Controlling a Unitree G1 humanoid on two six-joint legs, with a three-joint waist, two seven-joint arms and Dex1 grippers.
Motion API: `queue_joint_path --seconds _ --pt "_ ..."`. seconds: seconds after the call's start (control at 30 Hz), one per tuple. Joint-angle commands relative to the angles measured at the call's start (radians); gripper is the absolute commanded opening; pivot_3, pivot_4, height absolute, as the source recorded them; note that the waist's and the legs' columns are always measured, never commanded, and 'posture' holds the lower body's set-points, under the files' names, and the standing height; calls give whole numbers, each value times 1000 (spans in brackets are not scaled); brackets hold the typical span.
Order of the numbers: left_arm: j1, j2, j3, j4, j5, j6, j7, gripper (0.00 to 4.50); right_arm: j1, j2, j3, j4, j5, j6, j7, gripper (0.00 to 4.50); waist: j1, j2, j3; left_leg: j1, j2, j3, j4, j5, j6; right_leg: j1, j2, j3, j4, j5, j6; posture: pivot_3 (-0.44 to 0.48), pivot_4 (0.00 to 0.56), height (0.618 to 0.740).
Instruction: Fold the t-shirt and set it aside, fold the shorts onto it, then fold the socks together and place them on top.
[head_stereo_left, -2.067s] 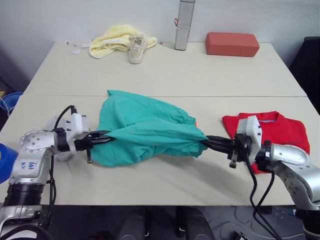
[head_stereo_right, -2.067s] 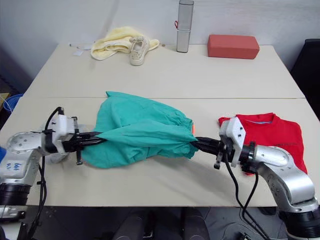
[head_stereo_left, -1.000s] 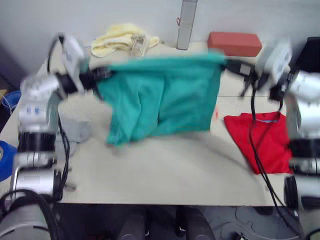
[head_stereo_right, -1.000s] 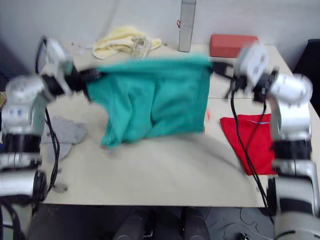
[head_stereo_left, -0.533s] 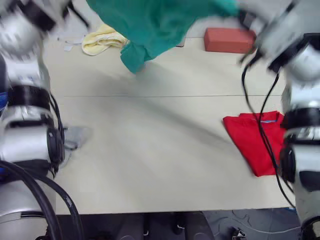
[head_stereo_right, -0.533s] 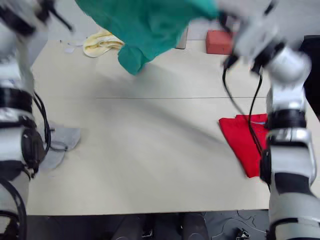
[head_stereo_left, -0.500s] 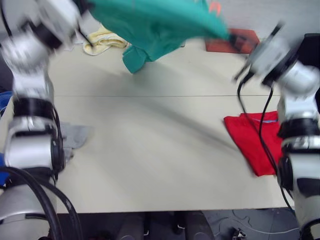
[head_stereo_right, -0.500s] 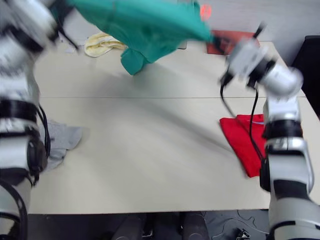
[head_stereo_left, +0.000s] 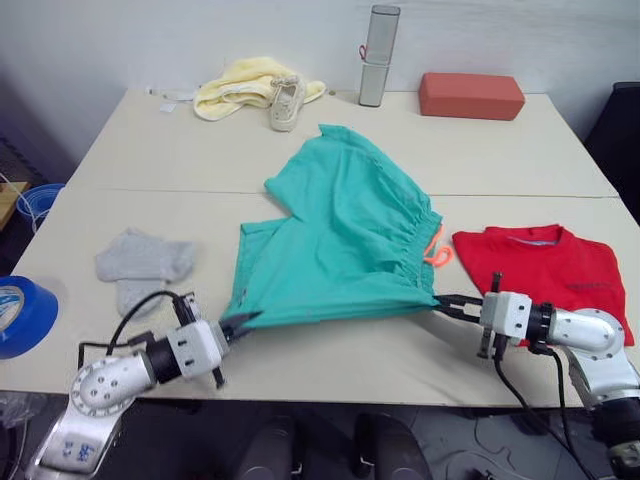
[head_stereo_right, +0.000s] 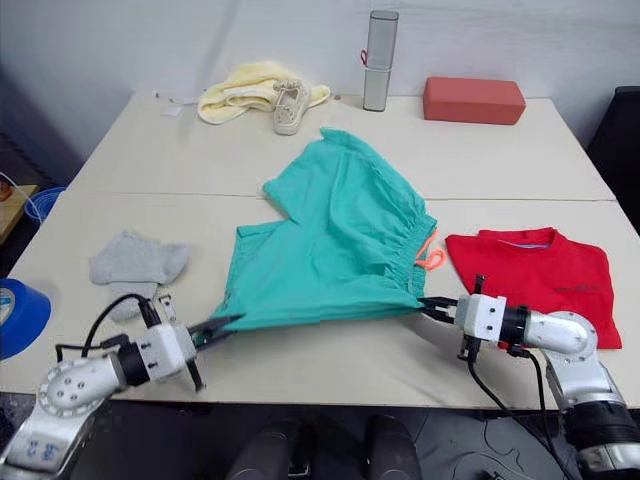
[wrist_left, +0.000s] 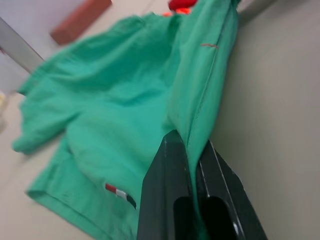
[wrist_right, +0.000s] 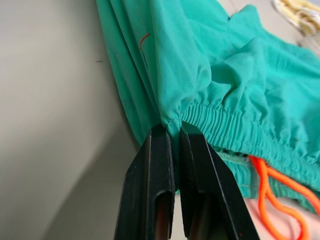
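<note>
Your shorts (head_stereo_left: 340, 235) lie spread flat across the middle of the table (head_stereo_left: 330, 360), stretched between your two grippers along the near edge. Your left gripper (head_stereo_left: 240, 323) sits low at the near left, its black fingers pressed together on the hem corner of the shorts; in the left wrist view you can see the teal cloth pinched between the fingers (wrist_left: 167, 170), with the rest of the garment running away from them. Your right gripper (head_stereo_right: 432, 306) is at the near right, its fingers clamped on the gathered elastic waist; the right wrist view shows the waistband bunched right at the fingertips (wrist_right: 160, 142) and the coral drawstring (wrist_right: 272, 192) trailing just beside them. The far leg of the shorts reaches away from you toward the back of the table.

Your t-shirt (head_stereo_left: 545, 270) lies folded on the right side, just beyond your right gripper and close beside the waistband. Your socks (head_stereo_left: 140, 265) lie on the left, apart from the shorts and a little beyond your left gripper.
</note>
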Motion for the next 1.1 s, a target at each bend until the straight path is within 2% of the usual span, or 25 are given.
queue_joint_path --seconds 0.03,0.13,0.37,0.5,0.6,0.77,0.9,0.97,1.1 --pt "48 35 53 -68 -32 32 -39 39 42 -45 -63 -5 19 12 19 0 9 0 0 0 0 1 0 3 -7 -1 0 0 3 0 0 0 150 740" --pt "80 51 57 -97 -57 52 -73 39 91 -57 -69 -43 31 11 39 0 12 0 0 0 2 3 0 4 -5 -2 1 -3 3 -1 -2 0 150 740" --pt "177 65 76 -215 -285 159 -191 39 261 -114 -128 -131 62 -36 81 0 14 0 0 -1 2 3 1 -1 -6 0 0 -3 -1 -1 -1 0 150 740" --pt "263 145 116 -229 -404 166 -389 39 351 -150 -147 -196 117 -60 153 0 12 0 0 -1 3 3 1 -2 -5 0 1 -3 -1 -1 -1 0 150 740" --pt "234 217 186 -145 -449 200 -488 39 427 -175 -163 -274 189 -9 195 0 14 1 0 -1 5 2 1 -4 -4 -1 3 -4 -1 -2 -4 0 150 740" --pt "-43 329 199 38 -505 321 -576 39 499 -215 -225 -419 304 205 186 0 26 3 2 -1 6 0 1 -2 -3 -1 4 -4 -1 -3 -6 0 150 740" --pt "-363 402 73 218 -474 401 -714 39 540 -274 -293 -526 411 483 140 0 33 5 3 -2 5 0 1 -3 -4 -2 4 -4 -1 -2 -5 0 150 740" --pt "-569 381 -40 330 -404 407 -790 39 522 -284 -313 -571 499 647 77 0 35 5 4 -2 5 1 1 -2 -9 -2 4 -5 -1 -2 -4 0 150 740" --pt "-931 230 -189 611 -243 287 -844 39 451 -254 -329 -628 601 846 -27 0 43 5 4 -6 5 1 1 1 -5 -3 6 -7 -3 -1 -4 0 150 740"
